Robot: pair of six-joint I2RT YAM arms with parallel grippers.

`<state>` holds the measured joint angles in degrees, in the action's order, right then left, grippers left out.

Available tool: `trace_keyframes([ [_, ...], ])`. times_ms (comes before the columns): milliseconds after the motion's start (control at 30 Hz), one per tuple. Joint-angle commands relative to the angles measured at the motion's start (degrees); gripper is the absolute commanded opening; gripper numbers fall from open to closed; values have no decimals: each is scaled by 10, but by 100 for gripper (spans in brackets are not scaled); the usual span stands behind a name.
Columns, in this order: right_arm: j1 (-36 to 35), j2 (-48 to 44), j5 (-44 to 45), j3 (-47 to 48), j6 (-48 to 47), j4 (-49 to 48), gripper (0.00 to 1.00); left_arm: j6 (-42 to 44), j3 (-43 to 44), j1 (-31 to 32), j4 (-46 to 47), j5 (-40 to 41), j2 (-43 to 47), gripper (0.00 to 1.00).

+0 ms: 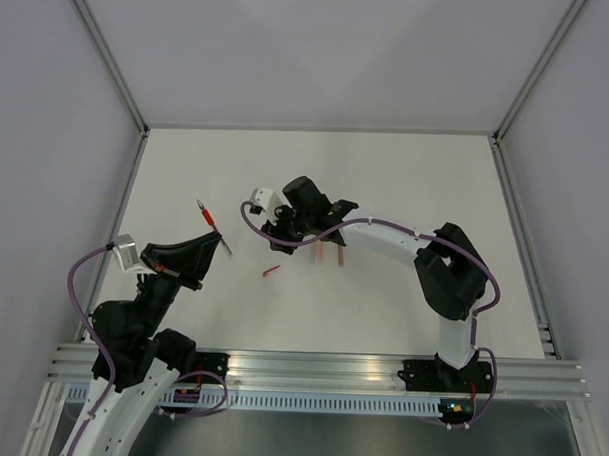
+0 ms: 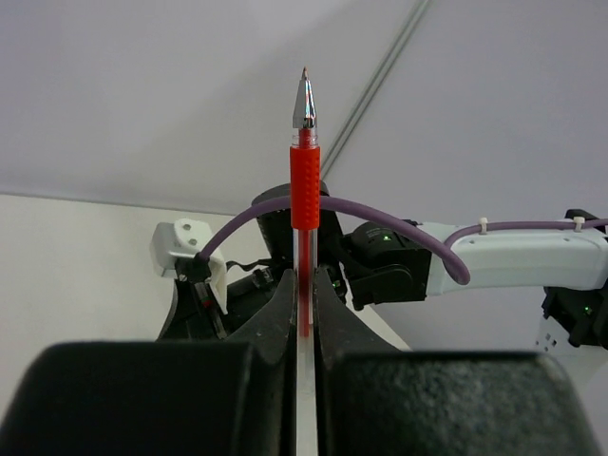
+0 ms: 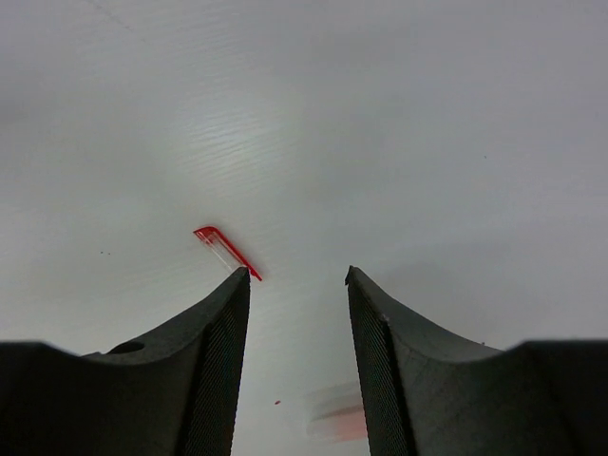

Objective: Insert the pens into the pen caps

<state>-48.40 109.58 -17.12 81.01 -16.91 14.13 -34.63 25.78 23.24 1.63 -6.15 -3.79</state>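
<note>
Our left tool (image 2: 304,285) is clamped on the red pen (image 2: 305,180). It grips the clear barrel below the ribbed red sleeve, and the bare metal tip points up and away from the fingers. Our right tool (image 3: 296,280) hangs over the surface (image 1: 406,182) with its fingers apart and nothing between them. A red cap (image 3: 226,251) with a clear body lies flat just ahead of one fingertip, apart from it.

We judge the task to be at its start. The one pen in hand is uncapped, the cap has not yet been picked up, and no capped pen shows anywhere. A blurred pinkish shape (image 1: 332,253) lies beside the right wrist in the top view. It may be more pens, but we cannot tell.

The surface is plain white. Pale walls (image 1: 291,47) enclose it on three sides, joined by metal frame posts (image 1: 106,51), and an aluminium rail (image 1: 320,367) at the near edge carries both arm bases.
</note>
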Motion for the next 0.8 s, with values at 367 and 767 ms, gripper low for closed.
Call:
trace_keyframes([
  [367,-31,84,-140,89,-209,115,53,-5,22,0,-13,-10,23,2],
  [767,-47,108,-95,72,-210,86,53,-5,14,0,-13,6,25,2],
])
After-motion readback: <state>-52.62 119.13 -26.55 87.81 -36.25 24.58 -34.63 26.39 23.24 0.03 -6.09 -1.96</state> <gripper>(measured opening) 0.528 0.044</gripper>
